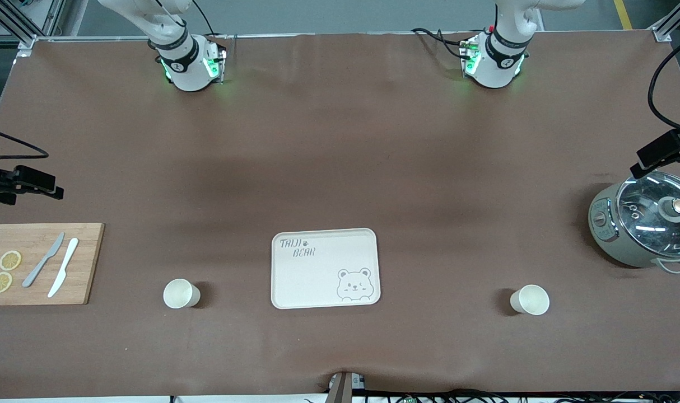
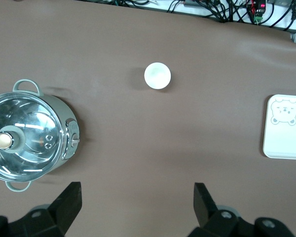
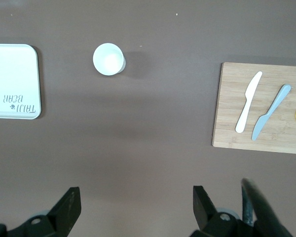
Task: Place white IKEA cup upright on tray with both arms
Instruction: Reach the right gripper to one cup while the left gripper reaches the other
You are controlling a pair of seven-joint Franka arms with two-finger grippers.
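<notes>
White cups: 2, one (image 2: 157, 75) ahead of the spread left gripper (image 2: 138, 202), one (image 3: 108, 59) ahead of the spread right gripper (image 3: 136, 206); 1 tray (image 1: 324, 268) between; both grippers cut off.

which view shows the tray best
The front view: the whole tray shows, with its bear and lettering. The right wrist view cuts it at the frame edge, showing only the lettered end; the left wrist view shows only the bear end.
</notes>
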